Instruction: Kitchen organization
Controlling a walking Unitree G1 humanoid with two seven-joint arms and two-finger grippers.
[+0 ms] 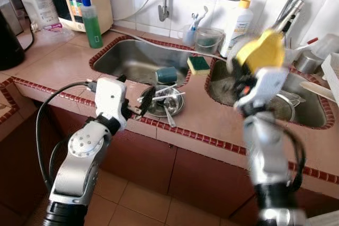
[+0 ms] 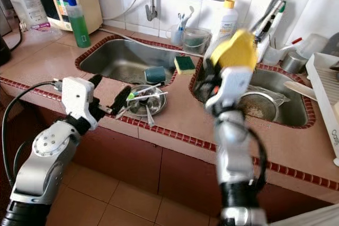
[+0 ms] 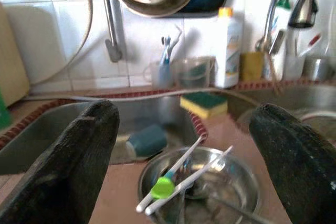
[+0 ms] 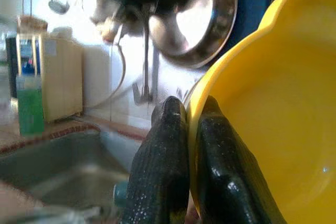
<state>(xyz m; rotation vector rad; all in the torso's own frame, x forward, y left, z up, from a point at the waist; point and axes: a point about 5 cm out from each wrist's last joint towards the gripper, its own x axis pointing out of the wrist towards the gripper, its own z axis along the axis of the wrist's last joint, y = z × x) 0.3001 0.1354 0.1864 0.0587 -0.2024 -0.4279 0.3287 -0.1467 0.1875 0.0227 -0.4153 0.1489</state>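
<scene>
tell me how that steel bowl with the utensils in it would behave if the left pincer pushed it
The steel bowl looks thin and shallow, so probably light, and likely to slide on the smooth tiled counter. The loose utensils overhang its rim and may rattle or tip out. The open left pincer sits beside it.

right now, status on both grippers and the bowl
Right gripper shut on yellow bowl, raised over the sink. Left gripper open, at steel dish of utensils. Nothing blocking.

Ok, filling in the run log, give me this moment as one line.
right gripper: shut on yellow bowl, raised | left gripper: open, facing steel bowl | counter
</scene>
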